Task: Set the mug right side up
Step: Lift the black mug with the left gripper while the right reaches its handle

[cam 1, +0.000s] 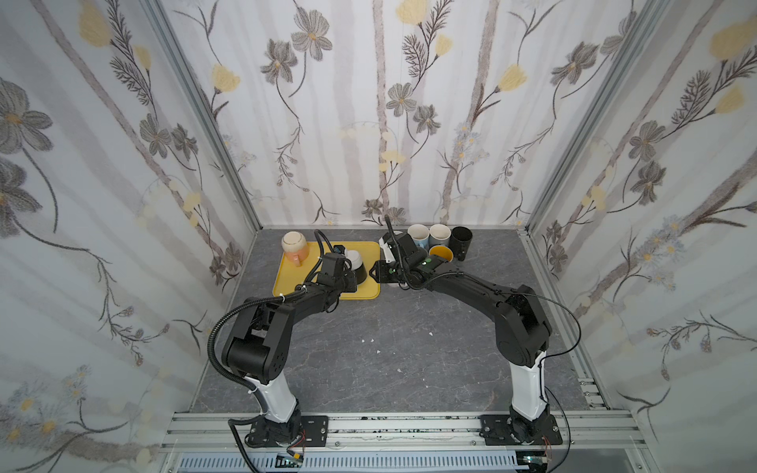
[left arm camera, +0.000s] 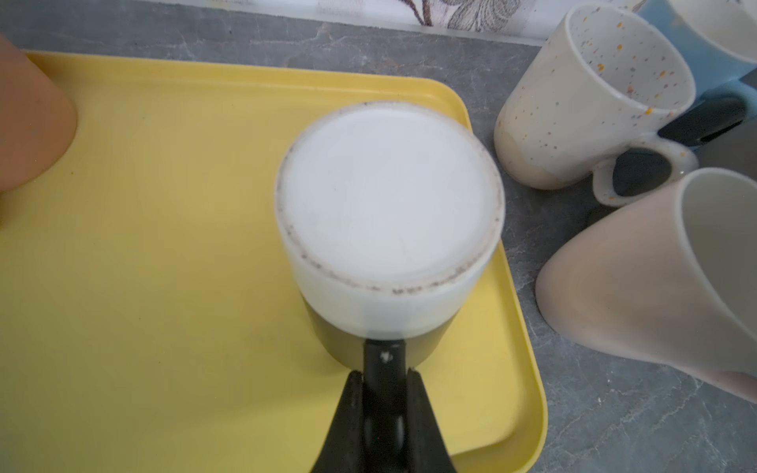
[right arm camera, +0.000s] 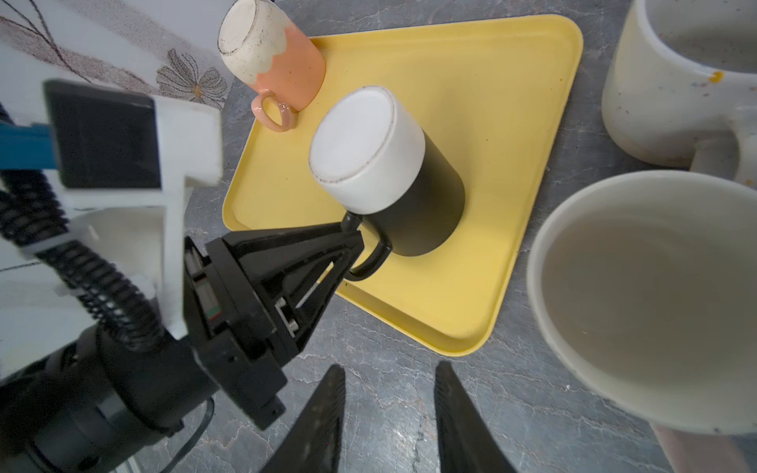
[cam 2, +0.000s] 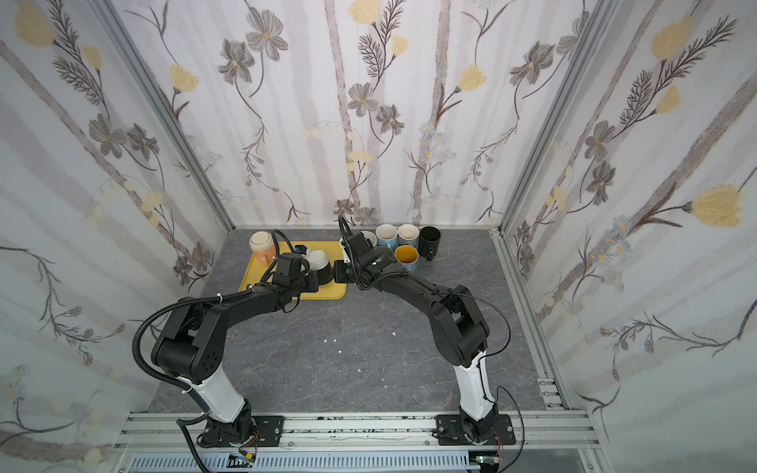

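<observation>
Two mugs counted upside down on yellow tray [right arm camera: 512, 123]: black-and-white mug [right arm camera: 385, 172], glossy cylinder, white base up, near tray's right edge; peach mug [right arm camera: 272, 61], scalloped glaze, at far corner. Black loop handle [right arm camera: 370, 262] was pinched by left gripper [right arm camera: 352, 241], jaws closed on it. Right gripper [right arm camera: 389, 413] was held part-open, empty, over grey marbled tabletop [cam 1: 389, 348]. Upright mugs were grouped beside tray; count unclear.

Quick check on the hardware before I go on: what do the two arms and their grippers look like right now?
Both arms are matte black with glossy white lower links. The left arm carries a ribbed black cable conduit; the right arm has a thin black cable and green lights near its wrist. Each gripper, left and right, has black tapered fingers. A white camera bracket sits on the left wrist.
</observation>
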Robot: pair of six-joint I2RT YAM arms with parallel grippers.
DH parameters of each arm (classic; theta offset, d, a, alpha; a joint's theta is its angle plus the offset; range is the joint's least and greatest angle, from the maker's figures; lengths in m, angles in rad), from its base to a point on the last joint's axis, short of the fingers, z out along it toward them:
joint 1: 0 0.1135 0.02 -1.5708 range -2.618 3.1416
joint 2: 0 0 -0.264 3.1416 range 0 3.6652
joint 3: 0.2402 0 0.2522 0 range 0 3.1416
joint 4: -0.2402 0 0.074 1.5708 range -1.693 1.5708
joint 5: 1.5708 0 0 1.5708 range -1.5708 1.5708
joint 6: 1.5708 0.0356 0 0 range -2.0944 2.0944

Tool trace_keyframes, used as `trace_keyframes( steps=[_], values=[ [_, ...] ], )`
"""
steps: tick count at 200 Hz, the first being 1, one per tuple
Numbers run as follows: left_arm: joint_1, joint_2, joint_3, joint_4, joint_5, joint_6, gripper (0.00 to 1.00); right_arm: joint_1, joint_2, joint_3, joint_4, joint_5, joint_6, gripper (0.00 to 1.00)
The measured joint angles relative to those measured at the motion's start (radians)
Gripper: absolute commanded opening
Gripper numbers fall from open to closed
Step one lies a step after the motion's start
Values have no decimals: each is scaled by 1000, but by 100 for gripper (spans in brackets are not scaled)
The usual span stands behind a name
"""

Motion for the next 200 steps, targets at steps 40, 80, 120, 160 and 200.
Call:
trace_keyframes(
  steps=[40, 80, 120, 160, 200],
  values=[
    [4, 24, 28, -69, -10, -34, 40, 11, 10, 20, -37, -3, -14, 37],
    [22, 70, 97, -125, -2, -81, 42, 10, 3, -13, -55, 4, -29, 37],
    [27, 100, 136, -170, 5, -100, 19, 11, -5, -23, -58, 12, -34, 37],
    [32, 82, 131, -184, 12, -98, 0, 11, -14, -29, -57, 12, -39, 37],
    [37, -16, 56, -172, 39, -100, 0, 12, -69, -77, -23, 13, -38, 37]
  ],
)
